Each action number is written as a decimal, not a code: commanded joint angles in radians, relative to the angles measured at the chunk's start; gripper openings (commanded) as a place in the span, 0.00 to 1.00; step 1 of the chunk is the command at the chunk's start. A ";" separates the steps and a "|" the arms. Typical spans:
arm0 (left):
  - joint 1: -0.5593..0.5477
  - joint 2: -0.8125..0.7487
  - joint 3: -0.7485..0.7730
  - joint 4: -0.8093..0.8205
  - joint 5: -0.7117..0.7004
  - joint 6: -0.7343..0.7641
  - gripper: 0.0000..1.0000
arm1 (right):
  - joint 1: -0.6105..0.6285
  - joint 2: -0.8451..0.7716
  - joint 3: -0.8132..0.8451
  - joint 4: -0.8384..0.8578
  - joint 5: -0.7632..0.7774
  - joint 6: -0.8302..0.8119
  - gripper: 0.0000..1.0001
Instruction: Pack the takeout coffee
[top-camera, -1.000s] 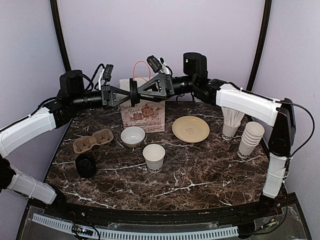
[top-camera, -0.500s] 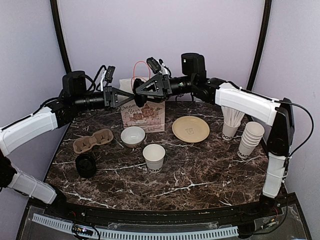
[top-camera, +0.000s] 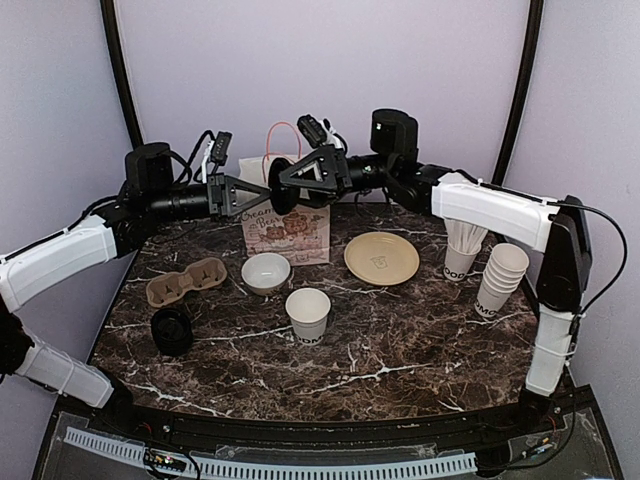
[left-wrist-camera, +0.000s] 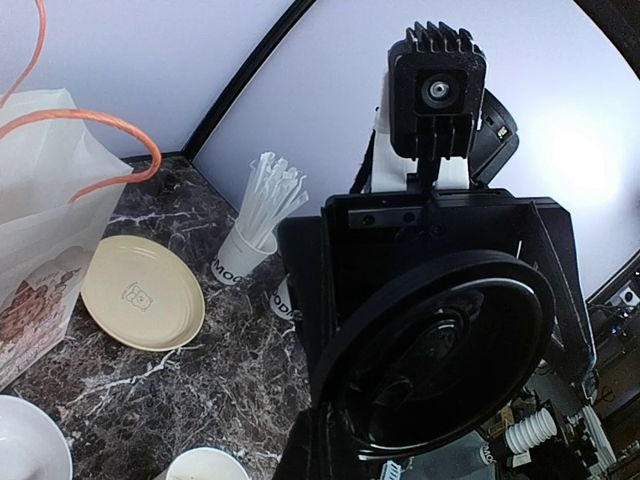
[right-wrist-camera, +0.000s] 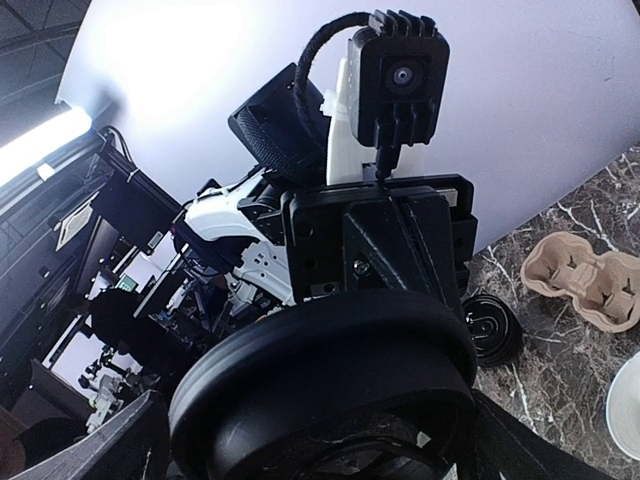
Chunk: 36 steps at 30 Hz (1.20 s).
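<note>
Left pincer (top-camera: 258, 196): clenched on the rim of the black lid (left-wrist-camera: 430, 360), upper centre of the frame, above the paper bag (top-camera: 290, 232).
Right pincer (top-camera: 288, 188): spread wide either side of that lid, gripping nothing.
Step advice: this looks like a lid handover. The right should close on the lid, and the left should then let go.
Takeout cup (top-camera: 308, 312): centre of frame, upright, white and lidless, with black lettering near the base.

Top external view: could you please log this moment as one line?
left gripper shut on round black plastic lid; right gripper open; white paper cup lidless
</note>
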 joint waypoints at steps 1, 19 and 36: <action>-0.014 0.006 -0.020 0.078 0.060 -0.011 0.01 | 0.011 -0.060 -0.047 0.122 -0.045 0.043 0.98; -0.014 0.015 -0.055 0.171 0.096 -0.051 0.00 | -0.025 -0.073 -0.127 0.145 -0.004 0.082 0.87; -0.014 0.007 0.000 -0.088 -0.056 0.100 0.43 | -0.123 -0.168 -0.137 -0.401 0.157 -0.425 0.77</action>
